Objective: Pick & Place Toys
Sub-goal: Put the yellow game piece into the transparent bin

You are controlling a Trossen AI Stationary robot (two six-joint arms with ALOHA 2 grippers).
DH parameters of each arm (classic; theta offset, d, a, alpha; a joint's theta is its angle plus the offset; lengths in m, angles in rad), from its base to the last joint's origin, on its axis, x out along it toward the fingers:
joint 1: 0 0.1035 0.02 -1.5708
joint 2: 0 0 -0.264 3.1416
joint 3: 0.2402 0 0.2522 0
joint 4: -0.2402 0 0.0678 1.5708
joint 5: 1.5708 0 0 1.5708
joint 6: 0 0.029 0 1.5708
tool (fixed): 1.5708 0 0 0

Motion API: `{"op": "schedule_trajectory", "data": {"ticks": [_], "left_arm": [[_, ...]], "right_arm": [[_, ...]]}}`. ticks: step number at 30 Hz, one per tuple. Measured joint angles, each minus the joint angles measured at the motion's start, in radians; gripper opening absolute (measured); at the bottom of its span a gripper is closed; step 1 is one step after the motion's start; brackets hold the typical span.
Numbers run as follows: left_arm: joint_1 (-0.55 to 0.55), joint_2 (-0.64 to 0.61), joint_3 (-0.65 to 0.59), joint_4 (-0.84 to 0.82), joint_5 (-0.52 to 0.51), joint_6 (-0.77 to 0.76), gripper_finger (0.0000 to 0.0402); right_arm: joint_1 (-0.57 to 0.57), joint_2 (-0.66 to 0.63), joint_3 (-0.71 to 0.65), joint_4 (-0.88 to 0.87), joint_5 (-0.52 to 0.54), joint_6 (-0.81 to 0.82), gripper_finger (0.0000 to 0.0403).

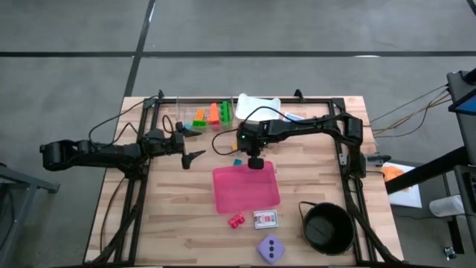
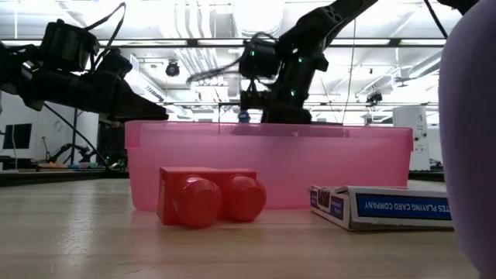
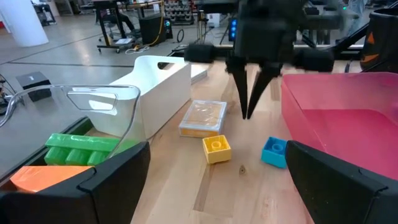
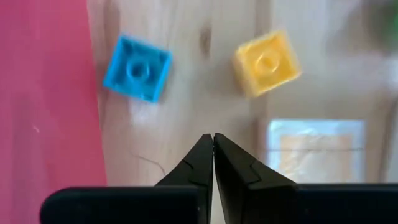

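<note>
- Blue brick (image 4: 137, 67) and yellow brick (image 4: 268, 63): small square plastic bricks, one stud each, lying apart on bare wood just off the far edge of the pink tray (image 1: 245, 188). The blue one sits nearest the tray wall.
- Right gripper (image 4: 213, 138) hangs point-down above the wood between the two bricks, its fingers pressed together with nothing between them. Bare plank lies on both sides of the tips.
- Left wrist view shows the same pair from the side, blue (image 3: 274, 151) and yellow (image 3: 216, 149), with a flat clear packet (image 3: 203, 117) just beyond the yellow one.
- Green brick (image 1: 224, 111) and orange brick (image 1: 213, 113), long studded ones, lie at the table's far edge beside a white tray (image 1: 258, 106).
- Red brick (image 2: 208, 195): glossy, with rounded studs. It lies on the near side of the pink tray, close to its wall, and only the low view shows its shape.
- A small card box (image 1: 265, 219) lies beside the red brick. The lilac die (image 1: 271, 248), with dark dots, sits at the near edge, and the black bowl (image 1: 327, 228) at the near right corner.
- Left gripper (image 1: 192, 144) is held out left of the bricks, fingers spread wide and empty, with open table beneath it.
</note>
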State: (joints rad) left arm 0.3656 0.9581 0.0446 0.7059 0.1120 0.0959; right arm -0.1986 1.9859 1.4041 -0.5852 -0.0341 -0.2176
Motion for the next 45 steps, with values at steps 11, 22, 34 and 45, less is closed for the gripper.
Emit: {"op": "schedule_trajectory", "data": {"ticks": [11,22,34,45], "left_arm": [[0.0,0.0,0.0,0.0,0.0,0.0,0.0376],[0.0,0.0,0.0,0.0,0.0,0.0,0.0376],[0.0,0.0,0.0,0.001,0.0,0.001,0.0376],[0.0,0.0,0.0,0.001,0.0,0.001,0.0376]], "right_arm": [[-0.004,0.001,0.056,0.096,0.0,-0.068,0.008],[-0.011,0.071,0.118,0.071,-0.011,-0.161,0.0266],[-0.047,0.169,0.195,0.045,-0.012,-0.209,0.0251],[-0.053,0.222,0.206,0.017,-0.022,-0.254,0.0224]]}}
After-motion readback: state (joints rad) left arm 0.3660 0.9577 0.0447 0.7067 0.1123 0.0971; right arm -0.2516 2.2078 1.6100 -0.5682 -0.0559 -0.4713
